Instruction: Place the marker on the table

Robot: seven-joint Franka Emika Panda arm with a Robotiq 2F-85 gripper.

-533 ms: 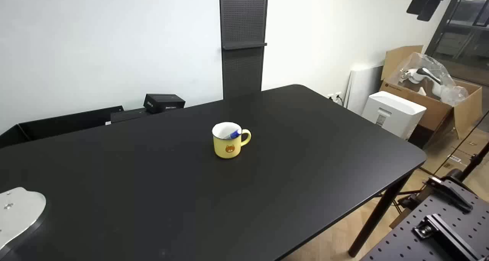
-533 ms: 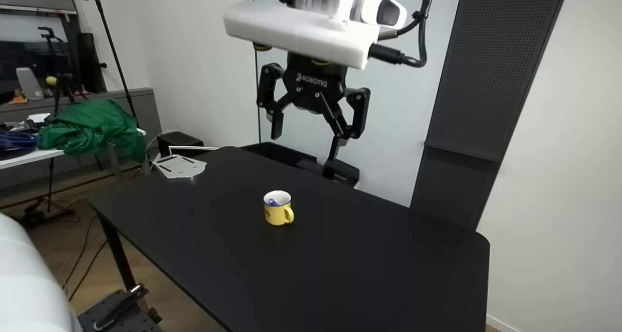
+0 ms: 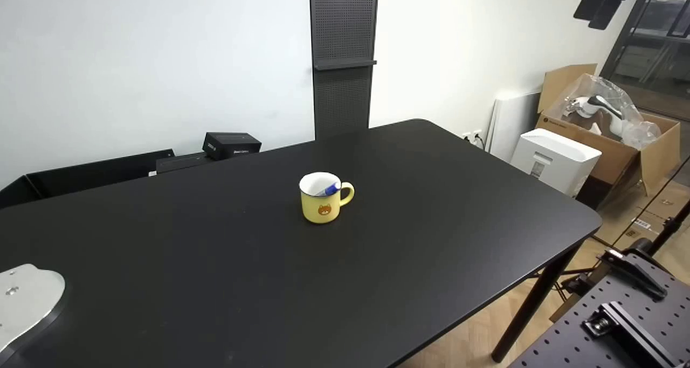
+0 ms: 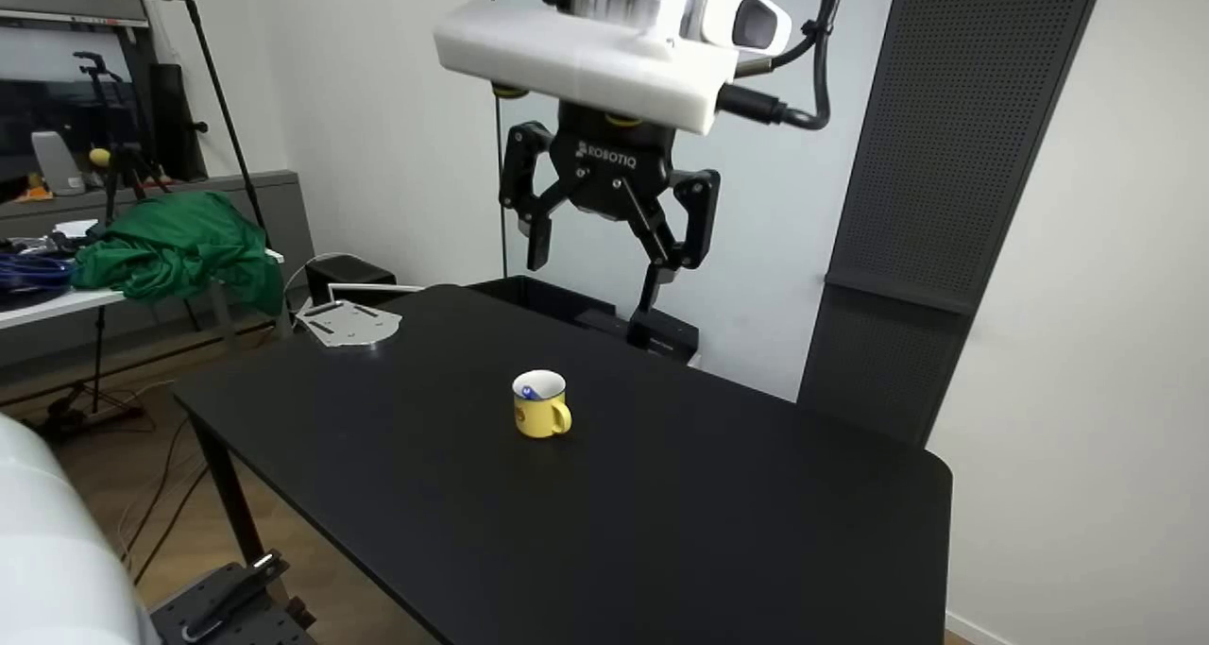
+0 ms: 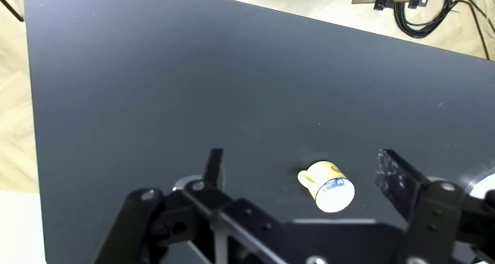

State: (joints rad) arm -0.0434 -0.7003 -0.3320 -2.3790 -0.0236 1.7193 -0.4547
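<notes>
The marker [image 3: 330, 189] leans inside the yellow mug [image 3: 317, 209], its blue end at the rim by the handle; its lower part is hidden by the mug wall. It also shows in an exterior view [image 4: 531, 393] and the wrist view [image 5: 335, 184]. The mug stands upright on the black table [image 4: 661, 522], near the middle. My gripper [image 4: 593, 269] is open and empty, high above the table. In the wrist view the mug [image 5: 320, 172] appears between the open fingers [image 5: 301, 159], well below them.
A light metal plate [image 4: 349, 324] lies at one table corner and shows partly in an exterior view [image 3: 27, 298]. Black boxes [image 3: 232, 145] stand behind the table edge by the wall. A perforated dark platform [image 3: 609, 325] stands beside the table.
</notes>
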